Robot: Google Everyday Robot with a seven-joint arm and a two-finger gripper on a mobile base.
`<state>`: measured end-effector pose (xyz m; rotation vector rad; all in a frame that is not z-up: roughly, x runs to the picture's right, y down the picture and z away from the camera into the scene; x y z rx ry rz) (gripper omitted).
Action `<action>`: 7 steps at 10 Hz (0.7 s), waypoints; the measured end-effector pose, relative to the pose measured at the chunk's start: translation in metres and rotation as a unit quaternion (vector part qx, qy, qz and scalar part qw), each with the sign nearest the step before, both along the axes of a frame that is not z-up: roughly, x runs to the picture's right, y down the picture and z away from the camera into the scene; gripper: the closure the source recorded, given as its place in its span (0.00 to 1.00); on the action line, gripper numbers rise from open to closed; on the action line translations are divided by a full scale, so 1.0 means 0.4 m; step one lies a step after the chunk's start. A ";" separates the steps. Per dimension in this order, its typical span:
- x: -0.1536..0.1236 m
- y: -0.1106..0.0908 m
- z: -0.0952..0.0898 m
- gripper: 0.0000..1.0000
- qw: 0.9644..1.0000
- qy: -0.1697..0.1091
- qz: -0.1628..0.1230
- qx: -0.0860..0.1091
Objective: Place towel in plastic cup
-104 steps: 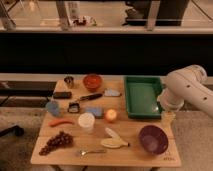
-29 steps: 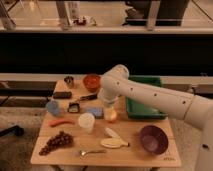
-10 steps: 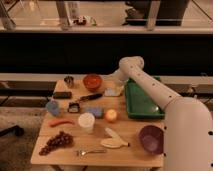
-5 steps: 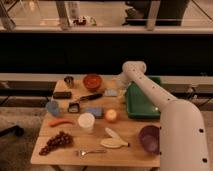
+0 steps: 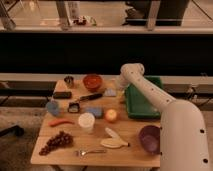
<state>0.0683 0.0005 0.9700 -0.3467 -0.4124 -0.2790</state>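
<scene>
Camera view: reaching for the towel, no grasp confirmed

Shows the gripper point(image 5: 120, 86) low over the far side of the wooden table point(image 5: 131, 151), at the end of the white arm point(image 5: 150, 92) stretched across the green tray point(image 5: 142, 109). Hangs just beside the towel point(image 5: 110, 92), a small pale grey-blue cloth lying flat between the red bowl point(image 5: 92, 81) and the tray. Cannot tell how far open, nor whether holding anything. Cannot tell either whether touching the cloth or poised just above it. Towel apparently flat on the table, not lifted.

Judged as the pick-up step: approach done or nearly so, grasp not yet evident, placing untouched.

Likeliest plastic cup: the white cup point(image 5: 86, 121), upright toward the near-left of the table, well apart from the towel, with the orange point(image 5: 111, 115) just to its right and the red chili point(image 5: 60, 122) to its left. Possibly instead the blue object point(image 5: 52, 106) near the left edge, too small to tell.

Next move calls for settling onto the cloth, pinching it near the middle to bunch it, and lifting clear of the table. Then a carry toward the near-left, high enough to pass over the black-handled tool point(image 5: 82, 101) and the blue block point(image 5: 95, 112). Finally, centring over the cup's mouth, lowering, and releasing well inside, not across the rim. Worth a gentle descent: light cup, likely to tip if nudged.
</scene>
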 end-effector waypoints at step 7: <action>-0.021 -0.006 0.043 0.20 1.000 0.002 -0.004 0.008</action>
